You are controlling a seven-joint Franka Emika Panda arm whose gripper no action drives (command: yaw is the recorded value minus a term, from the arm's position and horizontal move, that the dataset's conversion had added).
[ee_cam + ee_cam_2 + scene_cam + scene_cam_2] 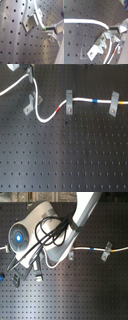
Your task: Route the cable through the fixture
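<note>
The white cable lies across the far part of the black perforated breadboard. In the first exterior view it comes in from the far left corner, dips in a loop past the slanted grey fixture, and rises to the right, its red band just short of an upright clip. It goes through that clip, carries a blue band, and reaches a second clip near the breadboard's right edge. Beside the fixture the cable runs past its prongs; whether it sits in the slot I cannot tell. In the second wrist view the cable curves to the gripper, whose fingers are pinched on it just above the fixture. The robot arm covers this spot in the second exterior view.
</note>
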